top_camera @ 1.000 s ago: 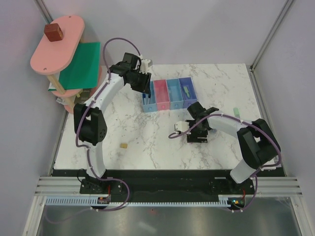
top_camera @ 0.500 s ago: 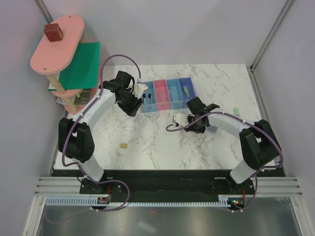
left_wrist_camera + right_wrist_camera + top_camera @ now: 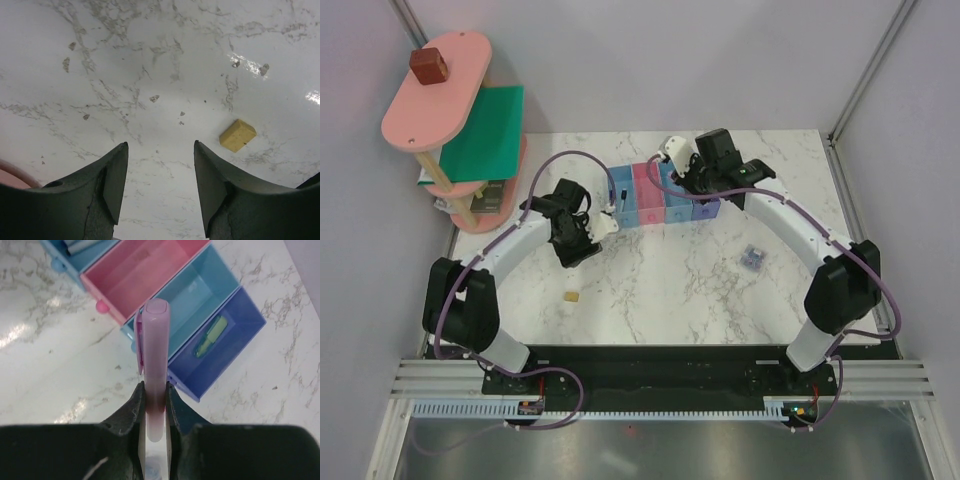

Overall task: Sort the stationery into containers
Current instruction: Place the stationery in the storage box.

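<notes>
above the row of bins [image 3: 647,205], my right gripper [image 3: 154,390] is clamped on the pink-lilac highlighter [image 3: 156,330], its cap over the light blue bin [image 3: 200,295]. a mint-green piece [image 3: 211,335] already lies in the purple-blue bin [image 3: 240,322]. something white shows in the blue bin [image 3: 65,262], cut off by the frame. left to sort, i judge: the tan block [image 3: 237,135] and the purple-blue bundle [image 3: 752,258], both on the table [image 3: 150,60] nearer than the row. my left gripper [image 3: 160,150] hangs empty, fingers apart. my right arm hides some table beside the row.
</notes>
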Action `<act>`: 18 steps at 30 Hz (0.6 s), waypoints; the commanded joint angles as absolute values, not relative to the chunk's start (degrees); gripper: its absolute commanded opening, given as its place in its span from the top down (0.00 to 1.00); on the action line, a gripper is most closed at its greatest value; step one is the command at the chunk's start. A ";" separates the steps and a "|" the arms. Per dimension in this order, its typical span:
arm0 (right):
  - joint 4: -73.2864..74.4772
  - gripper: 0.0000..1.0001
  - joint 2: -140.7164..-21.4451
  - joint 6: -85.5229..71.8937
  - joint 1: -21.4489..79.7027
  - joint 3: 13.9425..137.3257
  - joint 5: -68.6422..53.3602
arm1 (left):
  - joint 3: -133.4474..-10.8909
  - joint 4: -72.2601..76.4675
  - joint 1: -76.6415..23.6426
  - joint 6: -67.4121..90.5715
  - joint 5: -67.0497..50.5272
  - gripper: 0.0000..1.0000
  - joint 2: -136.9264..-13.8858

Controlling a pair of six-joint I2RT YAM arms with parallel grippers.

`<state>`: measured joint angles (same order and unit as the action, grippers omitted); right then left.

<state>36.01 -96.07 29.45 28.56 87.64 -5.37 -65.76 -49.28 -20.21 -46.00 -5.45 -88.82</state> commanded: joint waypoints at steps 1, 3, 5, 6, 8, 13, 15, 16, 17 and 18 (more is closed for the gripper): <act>29.03 0.89 -101.42 19.52 27.78 94.12 -7.91 | -59.08 -43.95 -22.06 -56.59 -2.03 0.38 -85.96; 26.56 0.90 -104.23 16.81 27.42 97.20 -8.87 | -57.40 -41.67 -22.76 -57.56 -0.97 0.38 -86.48; 23.13 0.90 -107.03 15.30 27.16 99.74 -8.96 | -55.99 -40.26 -23.38 -58.53 -0.18 0.39 -86.83; 21.46 0.90 -108.09 14.16 27.25 100.54 -9.05 | -55.55 -39.82 -23.47 -58.71 -0.18 0.39 -87.27; 19.87 0.90 -110.65 13.80 26.98 102.74 -9.23 | -55.28 -38.85 -23.47 -58.80 -0.18 0.39 -88.06; 16.44 0.90 -116.27 13.01 26.11 106.95 -8.62 | -56.16 -38.32 -23.47 -57.92 -0.09 0.39 -90.88; 14.69 0.90 -117.24 12.92 25.84 107.66 -6.69 | -56.51 -38.23 -23.47 -57.40 -0.17 0.39 -91.49; 13.98 0.90 -117.86 12.83 25.32 107.84 -6.16 | -56.69 -38.23 -23.47 -57.31 -0.18 0.39 -91.93; 13.10 0.90 -118.21 12.75 25.05 107.75 -5.72 | -56.78 -38.32 -23.47 -57.30 -0.18 0.39 -92.37; 11.09 0.90 -118.39 12.57 24.70 107.67 -4.67 | -57.30 -38.32 -23.47 -56.96 -0.18 0.39 -92.72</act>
